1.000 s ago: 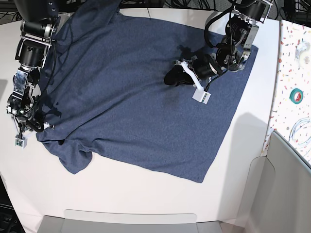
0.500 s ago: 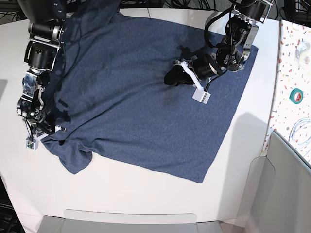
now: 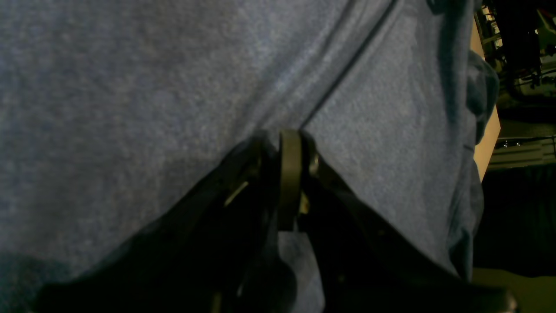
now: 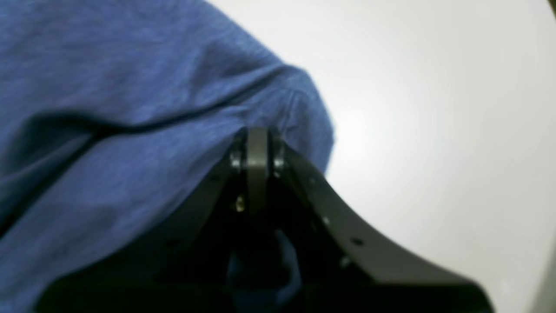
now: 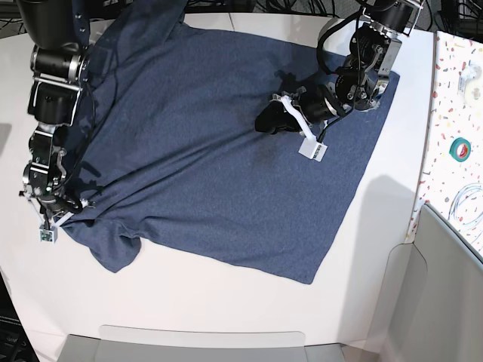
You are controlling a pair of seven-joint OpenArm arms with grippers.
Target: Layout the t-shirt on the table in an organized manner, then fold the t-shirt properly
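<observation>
The dark navy t-shirt point(image 5: 211, 151) lies spread over most of the white table point(image 5: 226, 302), plain side up, with one sleeve point(image 5: 117, 253) crumpled at its near left corner. My right gripper point(image 5: 62, 216) is at the shirt's left edge just above that sleeve. In the right wrist view it point(image 4: 258, 139) is shut on a fold of the t-shirt point(image 4: 108, 87), bare table point(image 4: 434, 108) beside it. My left gripper point(image 5: 264, 122) sits on the cloth right of the shirt's middle. Seen from its wrist, it point(image 3: 289, 139) is shut on a pinched ridge of t-shirt point(image 3: 130, 87).
A narrow speckled surface point(image 5: 453, 83) runs along the right side, holding a teal tape roll point(image 5: 460, 148) and some cables. A grey panel point(image 5: 204, 343) lies at the front edge and a grey box point(image 5: 445, 294) stands at the front right. The shirt's far sleeve reaches the table's back edge.
My right gripper has moved toward the front edge and slightly inward, dragging the shirt's left edge with it. The left arm has stayed where it was.
</observation>
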